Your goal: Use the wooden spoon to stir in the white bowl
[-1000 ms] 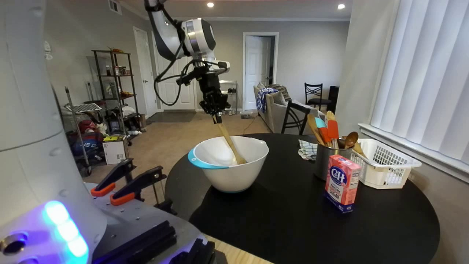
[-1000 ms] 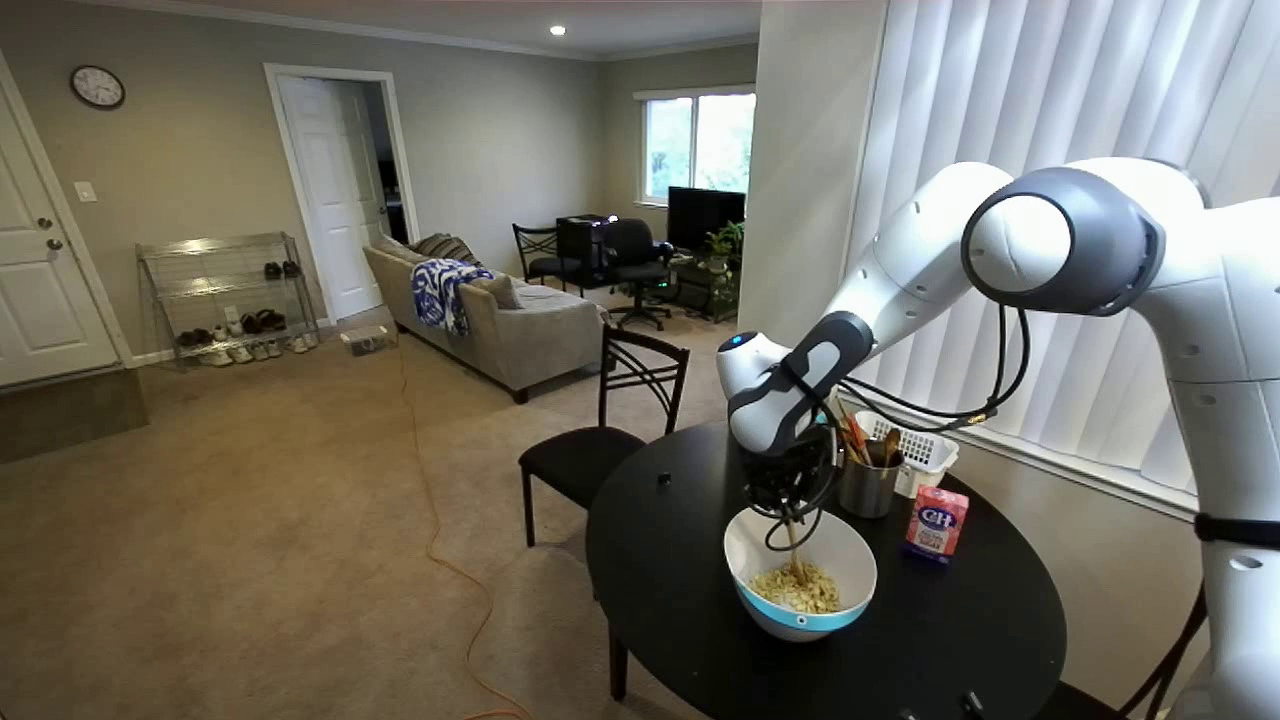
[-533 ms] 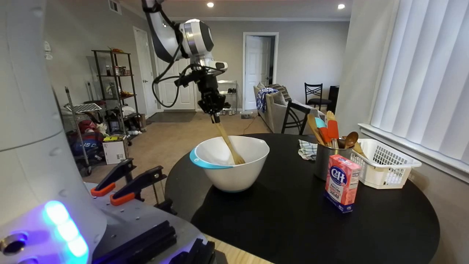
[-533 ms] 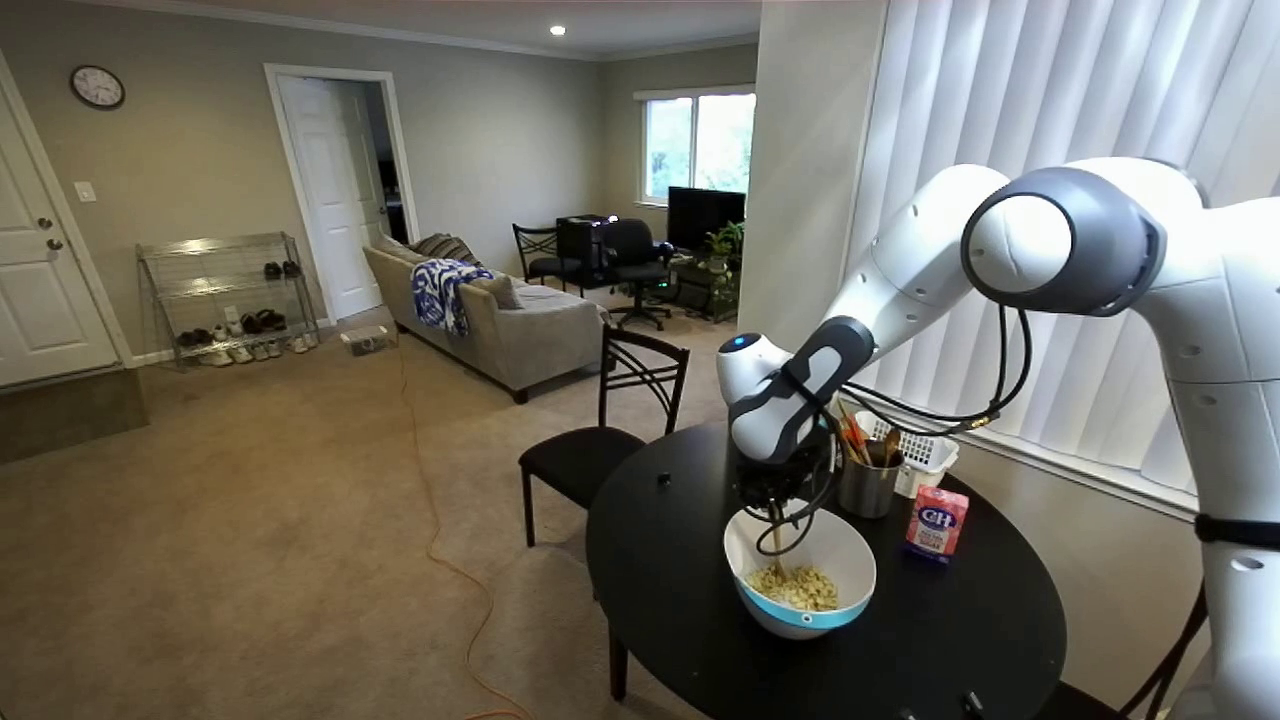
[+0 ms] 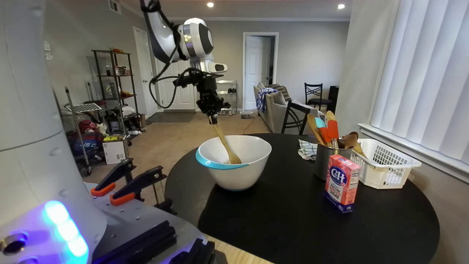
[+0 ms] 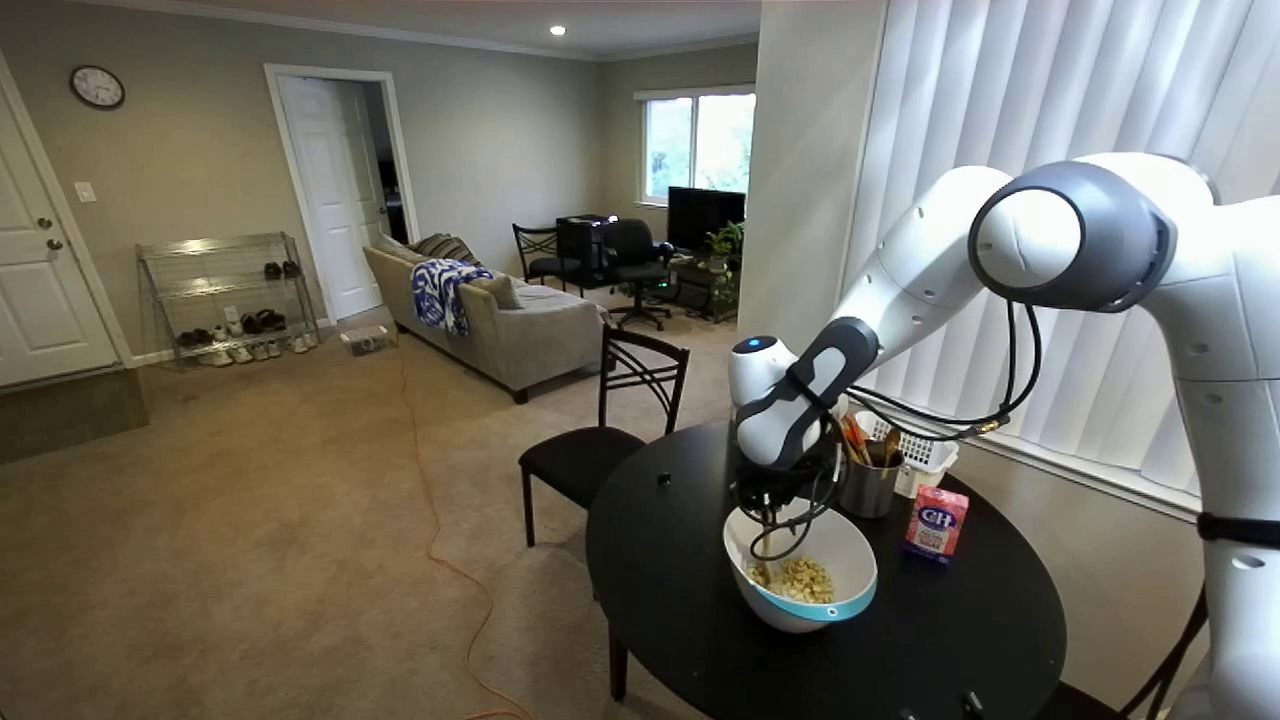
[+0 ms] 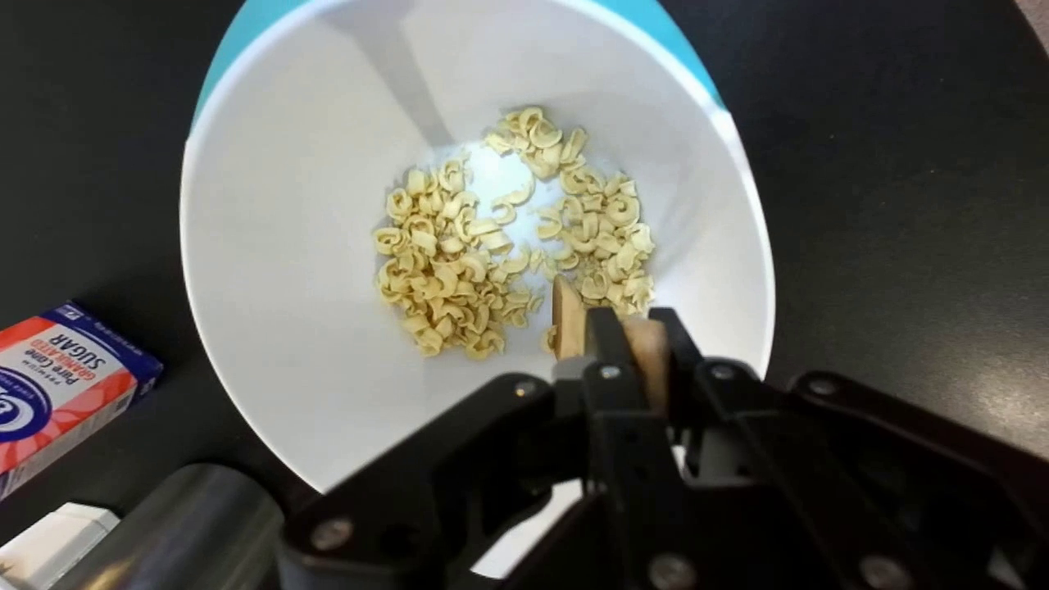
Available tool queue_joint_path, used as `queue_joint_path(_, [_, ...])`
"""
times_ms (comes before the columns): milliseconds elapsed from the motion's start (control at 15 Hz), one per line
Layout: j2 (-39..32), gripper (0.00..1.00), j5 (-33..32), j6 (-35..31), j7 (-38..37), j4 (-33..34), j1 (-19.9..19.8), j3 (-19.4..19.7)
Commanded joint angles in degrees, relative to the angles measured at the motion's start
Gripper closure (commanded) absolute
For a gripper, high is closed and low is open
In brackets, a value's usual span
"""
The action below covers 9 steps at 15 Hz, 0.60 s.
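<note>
Your gripper (image 7: pixel 638 321) points down over the white bowl (image 5: pixel 238 179), its 2 fingers clamped on the handle of the wooden spoon (image 5: pixel 223 140). The spoon slants down from the fingertips, its head below them, inside the bowl; whether it touches the bowl's floor, you cannot tell. The bowl stands on its base beneath the gripper, on a round black table (image 5: pixel 285 227), with a turquoise band on the part of its rim ahead of the gripper in the wrist view. There you also see pale yellow curled pieces (image 7: pixel 442 279) on the bowl's floor in 2 loose heaps: 1 just ahead of the fingertips, 1 off to their left. The spoon's head reaches down between the heaps. Outside the bowl, left of your gripper in the wrist view, are a pink-and-blue sugar box (image 7: pixel 65 389) and a metal utensil holder (image 7: pixel 176 533). In an exterior view, you find utensils (image 5: pixel 332 129) upright in that holder, a white slatted basket (image 5: pixel 377 179) just beside it, and a checked cloth (image 5: pixel 307 149) on the table, all well apart from the gripper.
</note>
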<state>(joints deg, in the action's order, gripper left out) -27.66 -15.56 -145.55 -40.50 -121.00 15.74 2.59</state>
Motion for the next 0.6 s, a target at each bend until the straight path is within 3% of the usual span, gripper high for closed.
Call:
queue_joint_path(0, [1.97,0.96,3.99,-1.87,6.37,-2.43,-2.19,-2.24])
queue_joint_path(533, [2.58,0.96,11.74,7.44,20.48,-0.86,-5.21,-5.14])
